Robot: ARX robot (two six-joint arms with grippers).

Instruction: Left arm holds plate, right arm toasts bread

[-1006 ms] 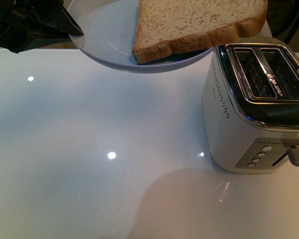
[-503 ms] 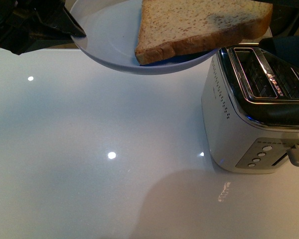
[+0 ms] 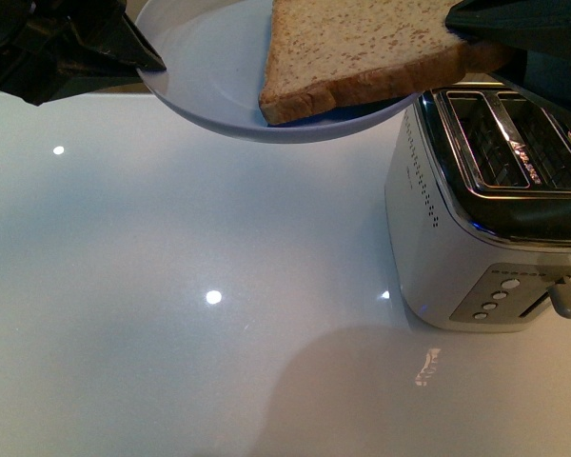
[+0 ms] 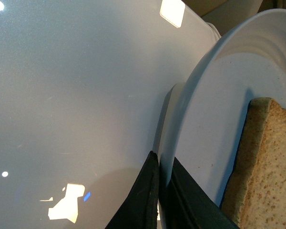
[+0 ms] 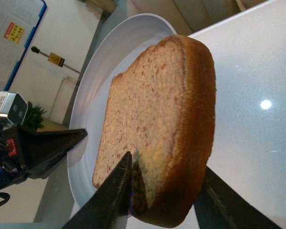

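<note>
The left wrist view shows left end effector (image 4: 161,160) pinching plate (image 4: 214,95) rim. Right end effector (image 5: 168,162) straddles speckled light-brown bread (image 5: 152,109); clamping unclear.

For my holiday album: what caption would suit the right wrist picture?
Right gripper fingers flank the bread slice on a pale plate, its rim held by the left gripper.
</note>
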